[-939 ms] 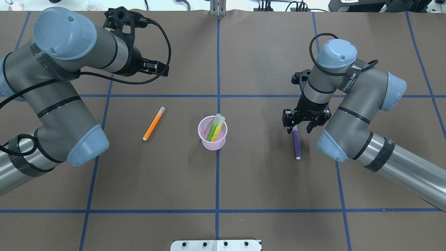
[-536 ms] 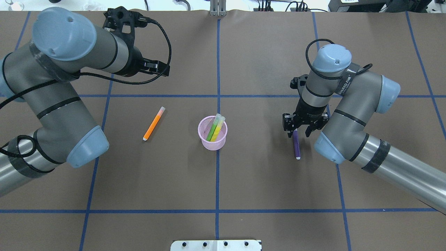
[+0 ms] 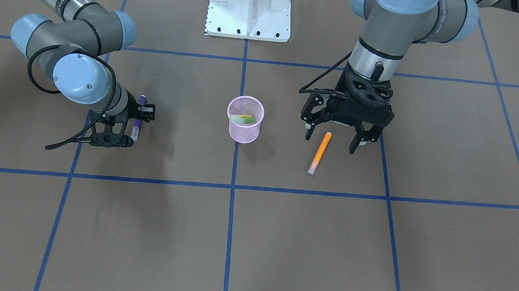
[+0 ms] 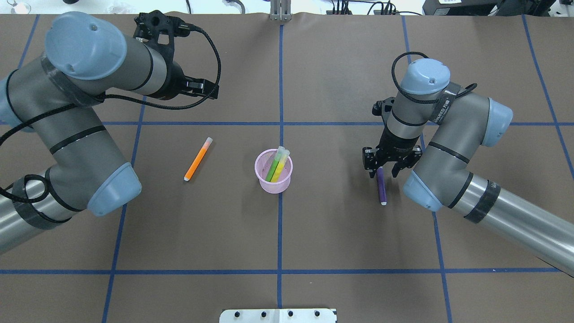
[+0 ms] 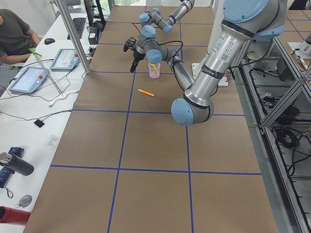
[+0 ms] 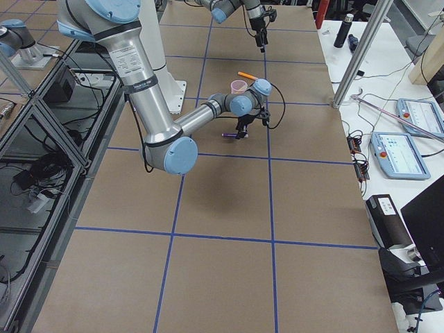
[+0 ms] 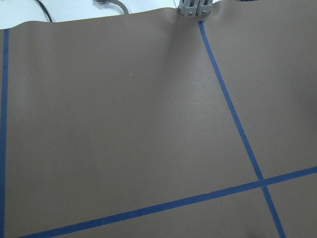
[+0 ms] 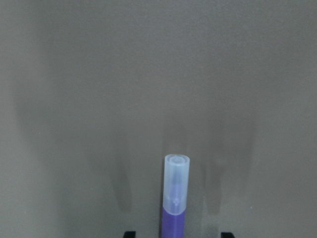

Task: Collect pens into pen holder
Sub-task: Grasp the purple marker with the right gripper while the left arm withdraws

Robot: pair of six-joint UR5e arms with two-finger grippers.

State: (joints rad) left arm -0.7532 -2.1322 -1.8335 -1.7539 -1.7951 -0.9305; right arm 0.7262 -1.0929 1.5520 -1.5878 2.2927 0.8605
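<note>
CHANGE: right gripper has come lower over cap end of purple pen; pen unmoved, right of table centre | MEANING: third pick imminent; green pen and yellow pen already in cup | POSE: right wrist points down, jaws spread astride pen | left gripper spread, raised; orange pen lies left of cup

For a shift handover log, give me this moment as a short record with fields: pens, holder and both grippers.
collected: green pen and yellow pen, leaning in the pen holder
uncollected: orange pen on the table at the robot's left, purple pen at its right
left gripper: jaws open, empty, apart from the orange pen
right gripper: jaws open, astride the purple pen's cap end
left to collect: two pens
</note>
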